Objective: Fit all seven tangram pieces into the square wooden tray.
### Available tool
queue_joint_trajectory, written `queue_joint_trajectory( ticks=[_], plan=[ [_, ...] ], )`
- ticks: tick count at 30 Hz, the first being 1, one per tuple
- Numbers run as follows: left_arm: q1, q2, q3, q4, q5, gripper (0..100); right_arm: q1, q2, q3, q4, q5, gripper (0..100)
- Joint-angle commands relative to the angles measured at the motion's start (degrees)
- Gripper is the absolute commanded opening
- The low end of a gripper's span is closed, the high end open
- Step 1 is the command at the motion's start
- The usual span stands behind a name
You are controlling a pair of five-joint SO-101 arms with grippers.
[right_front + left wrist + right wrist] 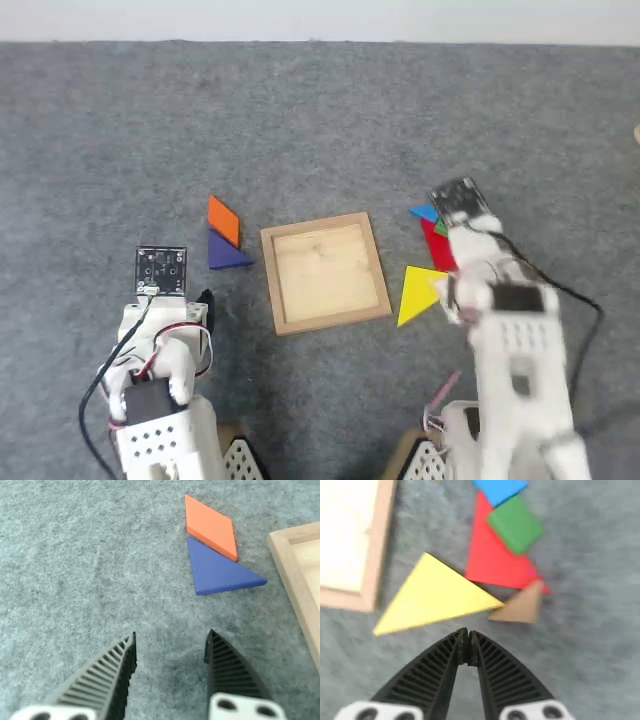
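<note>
The square wooden tray (325, 275) lay on the grey tabletop (320, 120); at its left, the orange parallelogram (210, 526) touched the blue triangle (217, 572); at its right clustered the yellow triangle (432, 600), red triangle (492, 562), green square (515, 524) and brown triangle (520, 607); the left end effector (171, 634) gaped, holding nothing; the right end effector (465, 632) was pressed closed on nothing, near the yellow triangle.
</note>
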Motion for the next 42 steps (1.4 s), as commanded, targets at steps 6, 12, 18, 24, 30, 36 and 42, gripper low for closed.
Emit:
queue_joint_trajectory(
  ticks=[6, 12, 18, 24, 30, 36, 42],
  plan=[
    [0.1, -0.6, -0.3, 0.2, -0.4, 22, -11.6, 17.4, -7.5, -4.6, -27.2, 9.9],
    [0.1, -0.6, -0.3, 0.2, -0.4, 22, -8.9, 19.2, -7.4, -5.1, -49.8, 34.2],
    [0.1, -0.6, -0.3, 0.2, -0.4, 22, -12.7, 25.0, -7.4, -12.6, -55.6, 35.5],
    [0.1, -0.6, -0.3, 0.2, -0.4, 22, -12.3, 27.6, -7.7, -18.8, -56.7, 34.4],
    [0.1, -0.6, -0.3, 0.2, -0.4, 22, -11.1, 27.7, -7.7, -22.0, -63.6, 34.6],
    [0.1, -0.6, -0.3, 0.2, -0.4, 22, -11.1, 28.3, -7.7, -24.9, -69.3, 34.6],
    [0.1, -0.6, -0.3, 0.2, -0.4, 22, -11.5, 28.4, -7.3, -23.3, -70.8, 34.4]
  ],
)
